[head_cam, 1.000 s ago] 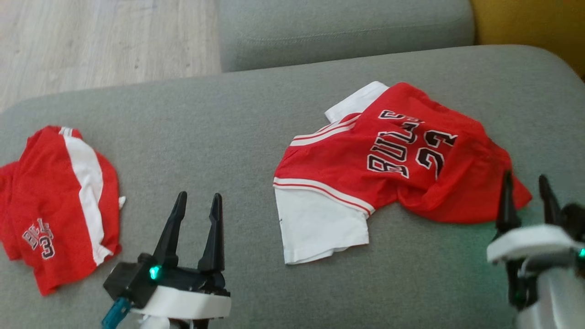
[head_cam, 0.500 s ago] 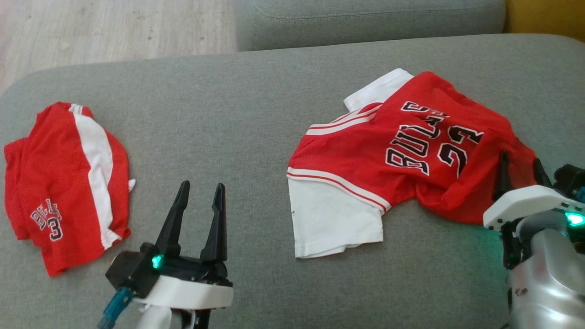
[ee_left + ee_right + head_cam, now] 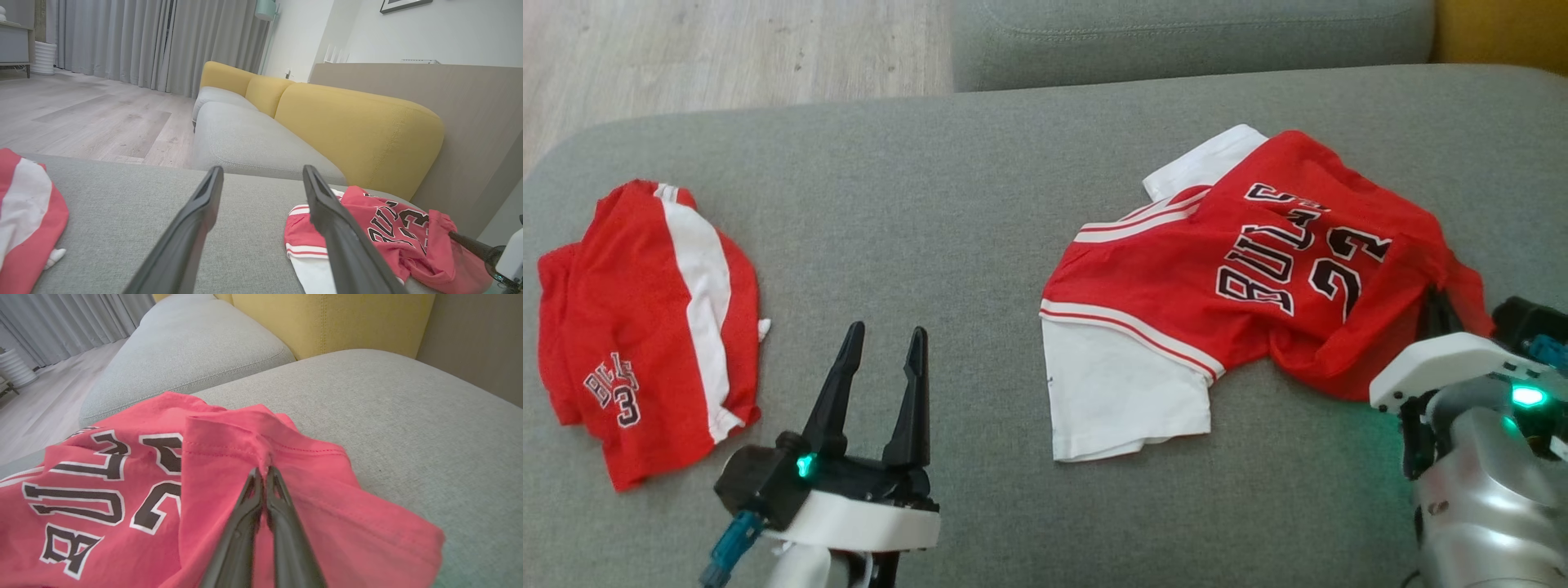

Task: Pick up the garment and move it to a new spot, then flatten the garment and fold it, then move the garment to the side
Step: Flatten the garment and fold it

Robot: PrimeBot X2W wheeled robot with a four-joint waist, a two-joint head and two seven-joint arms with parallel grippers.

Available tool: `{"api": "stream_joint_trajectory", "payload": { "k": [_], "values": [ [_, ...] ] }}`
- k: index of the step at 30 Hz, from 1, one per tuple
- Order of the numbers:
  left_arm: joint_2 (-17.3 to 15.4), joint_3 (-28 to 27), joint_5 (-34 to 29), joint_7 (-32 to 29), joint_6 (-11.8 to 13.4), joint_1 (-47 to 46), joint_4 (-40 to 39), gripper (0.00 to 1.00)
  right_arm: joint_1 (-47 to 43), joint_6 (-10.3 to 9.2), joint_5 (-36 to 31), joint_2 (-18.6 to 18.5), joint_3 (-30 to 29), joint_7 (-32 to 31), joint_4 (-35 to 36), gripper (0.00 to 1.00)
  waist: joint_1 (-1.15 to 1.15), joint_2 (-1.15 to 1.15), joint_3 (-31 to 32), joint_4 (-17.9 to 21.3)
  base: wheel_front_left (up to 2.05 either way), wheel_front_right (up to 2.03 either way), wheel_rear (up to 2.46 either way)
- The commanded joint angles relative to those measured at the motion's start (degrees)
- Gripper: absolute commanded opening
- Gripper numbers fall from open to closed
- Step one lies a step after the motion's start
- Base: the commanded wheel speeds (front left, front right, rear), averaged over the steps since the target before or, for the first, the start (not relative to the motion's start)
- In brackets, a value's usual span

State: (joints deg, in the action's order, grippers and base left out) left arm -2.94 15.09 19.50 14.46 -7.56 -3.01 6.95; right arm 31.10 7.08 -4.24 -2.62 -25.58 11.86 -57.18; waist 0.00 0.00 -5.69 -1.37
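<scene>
My right gripper (image 3: pixel 264 473) pinched tight on red jersey (image 3: pixel 1176 278) hem. My left gripper (image 3: pixel 882 347) spread wide, empty, over grey cushion (image 3: pixel 931 204). Red shorts (image 3: pixel 629 327) lie far left.

I read "BULLS" and a number starting with 2 on the red jersey (image 3: pixel 1241 278) at three o'clock. The red shorts (image 3: pixel 637 327) at nine o'clock show a "3" under blurred letters.

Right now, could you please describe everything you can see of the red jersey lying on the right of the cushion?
The red jersey looks like thin, soft knit, with black white-edged lettering, white-striped trim and white sleeves. It lies crumpled, not flat, on the grey sofa cushion, lettering up. The right hand is shut on a raised fold at its red edge; nothing else touches it.
</scene>
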Motion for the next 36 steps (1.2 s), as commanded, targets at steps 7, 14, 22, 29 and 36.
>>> {"api": "stream_joint_trajectory", "payload": {
  "k": [7,14,22,29,36],
  "values": [
    [0.06,-1.65,-0.07,0.54,0.08,-1.14,-1.45,1.00,2.32,0.41,-2.41,-0.26,0.81,2.33,0.09,0.00,0.00,0.00,2.24,1.16,0.00,0.00,0.00],
    [0.06,-2.23,1.09,0.54,0.29,0.50,-2.02,1.00,-0.38,0.41,-1.33,-0.26,1.62,2.87,2.94,0.00,0.00,0.00,4.99,3.54,0.00,0.00,0.00],
    [0.06,-1.97,2.32,0.54,1.11,1.42,-3.02,1.00,-6.90,0.41,3.32,-0.26,3.08,2.15,9.76,0.00,0.00,0.00,6.02,6.51,0.00,0.00,0.00],
    [0.06,-1.87,2.60,0.54,1.19,1.53,-3.28,1.00,-15.96,0.41,7.25,-0.26,3.95,-1.16,18.32,0.00,0.00,0.00,6.54,8.18,0.00,0.00,0.00],
    [0.06,-1.68,2.50,0.54,1.08,1.24,-3.21,1.00,-21.92,0.41,9.48,-0.26,3.94,-4.47,23.86,1.00,0.00,0.00,6.63,8.35,0.00,0.00,0.00]
  ]
}}
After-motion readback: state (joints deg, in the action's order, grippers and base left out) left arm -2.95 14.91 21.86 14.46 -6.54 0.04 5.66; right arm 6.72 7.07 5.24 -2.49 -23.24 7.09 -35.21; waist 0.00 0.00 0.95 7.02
